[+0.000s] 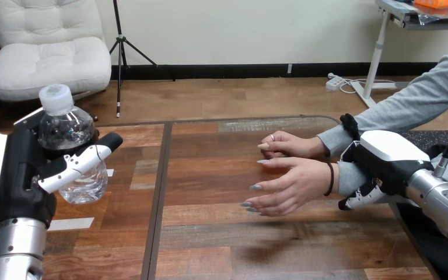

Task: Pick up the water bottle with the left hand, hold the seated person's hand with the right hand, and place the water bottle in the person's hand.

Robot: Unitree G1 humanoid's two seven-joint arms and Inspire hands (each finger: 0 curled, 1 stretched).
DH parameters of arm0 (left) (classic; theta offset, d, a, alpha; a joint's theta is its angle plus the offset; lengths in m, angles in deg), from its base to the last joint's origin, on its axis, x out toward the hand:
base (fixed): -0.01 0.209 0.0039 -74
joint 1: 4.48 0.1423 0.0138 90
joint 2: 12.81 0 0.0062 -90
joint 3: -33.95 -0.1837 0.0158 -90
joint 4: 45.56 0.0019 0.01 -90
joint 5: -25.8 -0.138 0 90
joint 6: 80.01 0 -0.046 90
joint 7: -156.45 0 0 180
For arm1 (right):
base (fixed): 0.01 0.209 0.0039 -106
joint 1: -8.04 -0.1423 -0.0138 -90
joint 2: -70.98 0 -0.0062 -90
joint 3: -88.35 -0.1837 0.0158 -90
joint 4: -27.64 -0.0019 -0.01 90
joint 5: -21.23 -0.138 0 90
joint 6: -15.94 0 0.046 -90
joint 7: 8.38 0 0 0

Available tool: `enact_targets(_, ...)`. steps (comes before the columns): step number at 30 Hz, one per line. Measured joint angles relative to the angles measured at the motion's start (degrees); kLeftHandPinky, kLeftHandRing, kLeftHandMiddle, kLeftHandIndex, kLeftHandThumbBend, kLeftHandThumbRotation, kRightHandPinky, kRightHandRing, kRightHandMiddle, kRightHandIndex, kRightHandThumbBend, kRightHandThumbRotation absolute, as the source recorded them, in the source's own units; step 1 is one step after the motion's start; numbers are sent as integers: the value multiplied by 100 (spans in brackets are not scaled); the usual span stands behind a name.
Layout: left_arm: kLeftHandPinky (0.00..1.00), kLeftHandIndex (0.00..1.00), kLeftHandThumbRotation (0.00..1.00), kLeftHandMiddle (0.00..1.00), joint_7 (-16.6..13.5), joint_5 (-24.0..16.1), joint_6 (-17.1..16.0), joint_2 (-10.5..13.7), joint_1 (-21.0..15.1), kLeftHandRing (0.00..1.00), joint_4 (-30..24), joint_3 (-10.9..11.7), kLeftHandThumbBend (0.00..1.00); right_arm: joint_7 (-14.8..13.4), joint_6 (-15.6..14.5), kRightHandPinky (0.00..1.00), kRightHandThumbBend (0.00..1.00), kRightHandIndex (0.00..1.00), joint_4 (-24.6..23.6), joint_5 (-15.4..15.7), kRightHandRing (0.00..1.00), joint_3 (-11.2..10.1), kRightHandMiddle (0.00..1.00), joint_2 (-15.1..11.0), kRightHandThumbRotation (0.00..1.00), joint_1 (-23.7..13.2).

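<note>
A clear water bottle with a white cap is upright at the left, lifted off the wooden table. My left hand is shut on it, with the thumb across its front. At the right, the person's nearer hand reaches out over the table, fingers spread and pointing left. My right hand is at that hand's wrist, its fingers curled under the grey sleeve. The person's farther hand is held above the table just behind. A wide gap separates the bottle from the person's hands.
White tape marks lie on the table at the left, below the bottle. A dark seam runs front to back between the table's two panels. The person's grey-sleeved arm comes in from the upper right.
</note>
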Motion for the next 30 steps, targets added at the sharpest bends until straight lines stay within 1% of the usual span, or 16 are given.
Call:
enact_targets(17,30,41,0,40,6,4,21,0,0,36,-1,-1,71,0,114,16,68,29,-5,-40,21,-51,27,-11,0,0)
enact_targets(26,30,41,0,40,-51,-11,239,-10,22,36,-133,-23,70,-10,144,15,70,28,-40,-40,20,-86,26,-15,0,0)
enact_targets(30,30,41,0,40,-60,-16,277,-18,43,36,-194,-33,70,-70,189,15,70,28,-77,-40,19,-91,25,-23,0,6)
